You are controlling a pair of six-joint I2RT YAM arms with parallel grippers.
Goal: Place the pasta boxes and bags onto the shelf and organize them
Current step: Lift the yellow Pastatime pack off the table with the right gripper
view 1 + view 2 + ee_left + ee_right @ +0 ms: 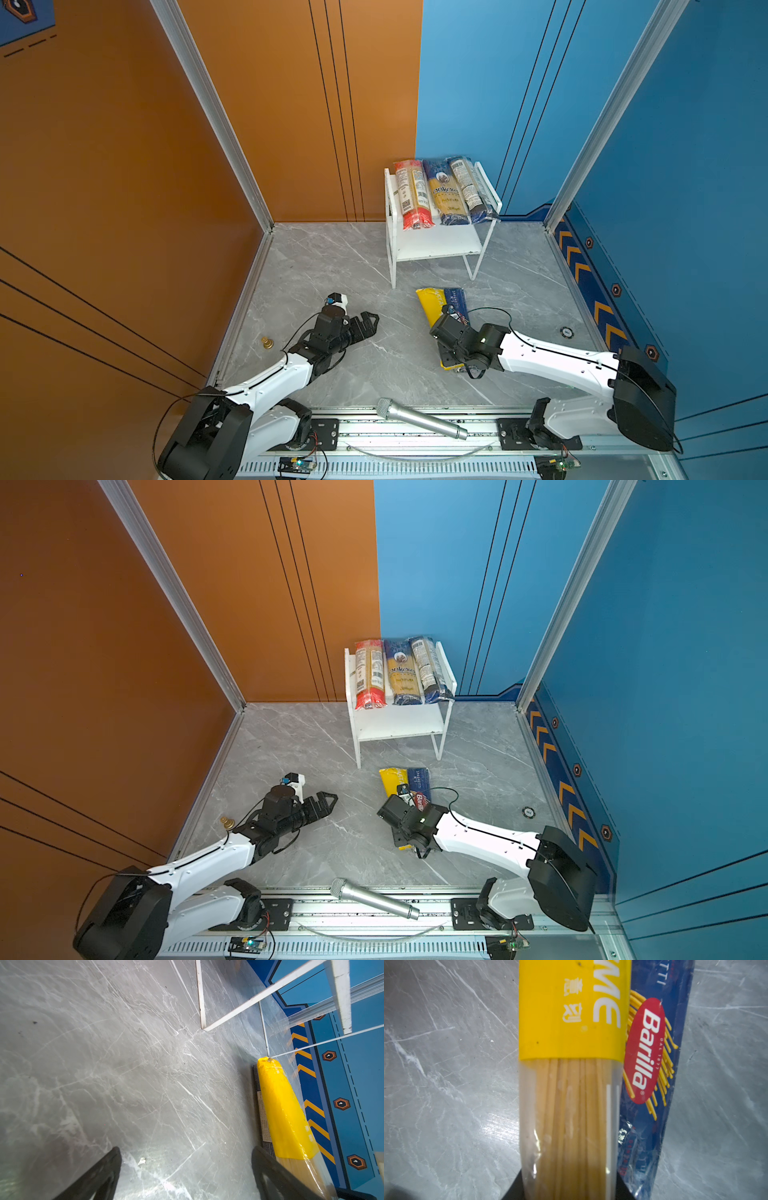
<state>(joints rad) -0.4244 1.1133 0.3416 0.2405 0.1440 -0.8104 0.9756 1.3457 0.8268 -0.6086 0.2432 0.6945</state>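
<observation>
Right gripper (569,1190) closed around yellow bag (569,1022), which lies against blue Barilla box (654,1047) on the table (332,257) before the shelf (436,245), whose top tier holds three bags (446,191); left gripper (368,323) wide open and empty.

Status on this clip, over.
Left gripper open, empty. Right gripper shut on yellow bag beside blue box. Three bags on shelf. Microphone on front rail.

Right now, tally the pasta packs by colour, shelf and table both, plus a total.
red-ended clear bag: 1
yellow-navy ankara bag: 1
dark navy bag: 1
yellow bag: 1
blue Barilla pack: 1
Total: 5
</observation>
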